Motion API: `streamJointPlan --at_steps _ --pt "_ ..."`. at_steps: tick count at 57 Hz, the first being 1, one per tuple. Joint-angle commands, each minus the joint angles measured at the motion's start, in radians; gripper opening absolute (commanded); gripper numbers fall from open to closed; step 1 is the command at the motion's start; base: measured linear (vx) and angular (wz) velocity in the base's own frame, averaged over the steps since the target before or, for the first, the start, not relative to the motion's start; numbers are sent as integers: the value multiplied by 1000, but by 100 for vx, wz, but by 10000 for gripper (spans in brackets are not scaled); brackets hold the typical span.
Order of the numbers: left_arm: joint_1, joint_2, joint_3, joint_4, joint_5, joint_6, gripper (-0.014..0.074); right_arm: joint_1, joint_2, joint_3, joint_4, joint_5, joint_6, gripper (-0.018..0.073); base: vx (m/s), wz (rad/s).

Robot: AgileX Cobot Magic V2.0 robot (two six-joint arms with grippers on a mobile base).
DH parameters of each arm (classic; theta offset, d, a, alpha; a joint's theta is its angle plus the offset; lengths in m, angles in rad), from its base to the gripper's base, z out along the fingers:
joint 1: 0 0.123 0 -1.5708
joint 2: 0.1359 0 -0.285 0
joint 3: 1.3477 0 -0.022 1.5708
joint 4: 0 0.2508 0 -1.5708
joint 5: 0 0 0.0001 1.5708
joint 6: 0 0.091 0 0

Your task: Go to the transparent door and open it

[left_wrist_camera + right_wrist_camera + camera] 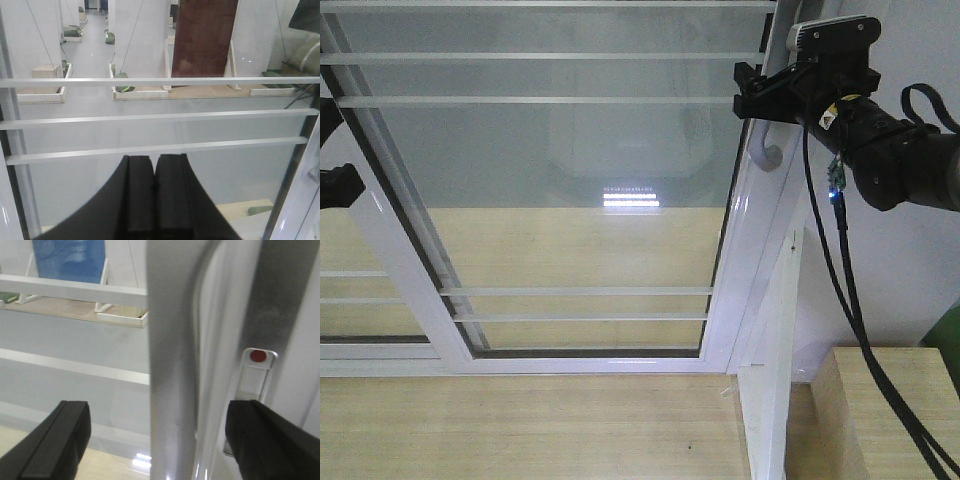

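- Progress starts at the far left: left gripper (152, 200) hangs in front of the barred glass with its fingers pressed together on nothing, and it seems to have no part in the job.
- Across the middle, transparent door (570, 180) fills the front view, so I would call the drive-up finished, with the robot right up against it.
- The door's right stile looks to sit against the white jamb (775, 330), so I judge the panel not yet slid open.
- On that stile is the curved pull handle (767, 150), and right gripper (160, 450) is at it, spread wide with one finger either side and not clamped.
- A small latch (257, 356) beside the handle shows a red dot, and I cannot tell whether it is locked.
- What remains, by my reckoning, is closing on the handle and dragging the panel leftward, which is the whole opening.
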Motion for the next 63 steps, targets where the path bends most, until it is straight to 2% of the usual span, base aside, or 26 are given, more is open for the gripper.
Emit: streamJointPlan --at_steps 1,24,47,56,63 --pt "2 -6 -34 -7 -87 -7 4 -4 -48 -35 29 -105 -20 594 0 0" --pt "2 -6 -34 -7 -87 -7 4 -4 -28 -35 18 -155 -36 594 0 0" --pt "2 -6 -34 -7 -72 -7 4 -4 -5 -35 64 -180 -64 582 0 0" --pt "2 -6 -34 -7 -63 -7 4 -4 -5 -35 64 -183 -64 536 0 0" --pt "2 -6 -34 -7 -63 -7 4 -4 -5 -35 64 -199 -64 412 0 0"
